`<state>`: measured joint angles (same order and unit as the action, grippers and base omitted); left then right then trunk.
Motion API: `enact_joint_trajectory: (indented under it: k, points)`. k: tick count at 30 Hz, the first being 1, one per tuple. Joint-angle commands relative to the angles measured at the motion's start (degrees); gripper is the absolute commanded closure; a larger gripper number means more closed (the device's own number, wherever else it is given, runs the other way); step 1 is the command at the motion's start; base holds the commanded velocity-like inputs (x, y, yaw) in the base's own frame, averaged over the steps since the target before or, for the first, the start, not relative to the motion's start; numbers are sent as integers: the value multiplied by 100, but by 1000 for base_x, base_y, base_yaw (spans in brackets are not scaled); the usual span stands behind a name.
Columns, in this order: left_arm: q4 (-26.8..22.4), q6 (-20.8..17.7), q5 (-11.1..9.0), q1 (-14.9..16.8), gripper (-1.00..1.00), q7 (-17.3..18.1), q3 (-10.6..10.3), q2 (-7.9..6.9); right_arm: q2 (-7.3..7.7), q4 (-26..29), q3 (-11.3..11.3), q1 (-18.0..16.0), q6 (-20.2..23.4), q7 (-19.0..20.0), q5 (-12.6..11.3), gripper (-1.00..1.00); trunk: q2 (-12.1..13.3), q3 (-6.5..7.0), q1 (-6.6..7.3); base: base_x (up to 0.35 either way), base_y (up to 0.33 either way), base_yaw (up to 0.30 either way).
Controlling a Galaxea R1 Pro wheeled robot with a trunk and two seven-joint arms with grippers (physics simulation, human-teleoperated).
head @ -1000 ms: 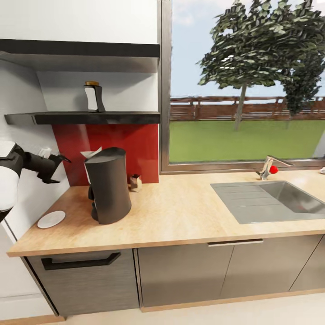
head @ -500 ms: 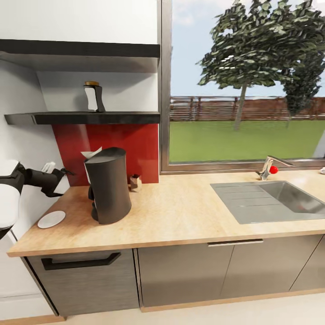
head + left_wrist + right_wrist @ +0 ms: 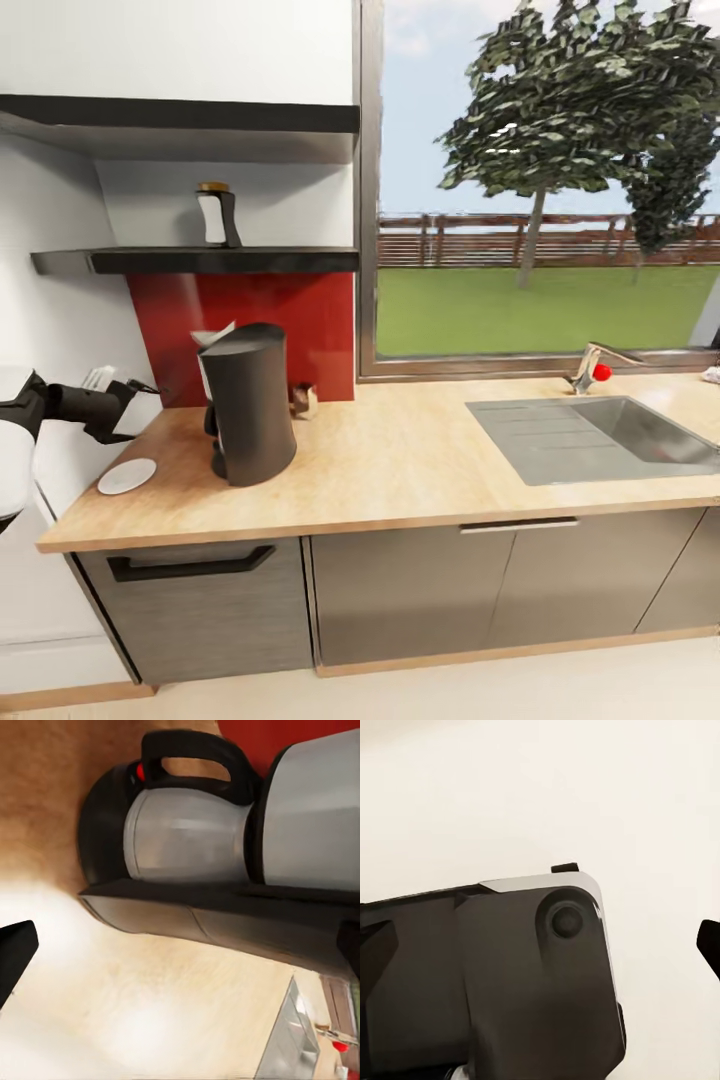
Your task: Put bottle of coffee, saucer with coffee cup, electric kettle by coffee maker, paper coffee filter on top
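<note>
Lowered left end effector nears saucer; its opening seemingly unclear, fingers half-hidden

The coffee maker is set upright on the worktop, toward its left end. The saucer lies left of it, near the front edge and apart from it. A small object is placed behind and right of the machine, at the backsplash. The sink is recessed at the right. The bottle of coffee stands on the kitchen shelf above. The left gripper is positioned left of the machine, above the saucer.
</note>
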<state>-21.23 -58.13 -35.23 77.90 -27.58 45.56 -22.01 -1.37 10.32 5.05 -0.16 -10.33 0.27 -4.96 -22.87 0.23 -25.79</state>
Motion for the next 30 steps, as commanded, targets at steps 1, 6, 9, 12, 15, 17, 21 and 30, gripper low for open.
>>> enact_joint_trajectory:
  k: [1,6,9,12,15,17,21,30]
  points:
    - [-4,-11,-52,0,-100,-54,22,-1,-3,-4,23,-1,-22,8,-43,-100,-5,-3,1,-307,85,0]
    - [1,-14,-50,-3,-100,-45,15,-4,-3,-4,23,-1,-22,8,-42,-100,-5,-3,1,-312,87,0]
    - [0,-14,-49,-2,-100,-41,15,-2,-3,-4,23,-1,-22,8,-47,-100,-5,-3,1,-314,87,0]
    - [3,-18,-49,-3,-100,-38,13,6,-3,-4,23,-1,-22,8,-46,-100,-5,-3,1,-238,51,0]
    - [18,-32,-30,-60,-100,15,-336,54,-3,-7,19,-1,-22,8,-43,-100,-5,-3,1,-77,13,0]
    - [10,-34,-24,-207,-100,208,-798,91,-3,-10,17,-1,-22,8,-42,-100,-5,-3,1,-28,5,0]
    - [-574,50,8,-908,-100,2408,-3060,106,-11,-20,14,-1,-24,8,-32,-100,-5,-3,1,-7,1,0]
    - [-3352,291,17,-1635,-100,3691,-4202,64,-18,-29,5,-1,-27,8,-32,-100,-5,-3,1,0,0,0]
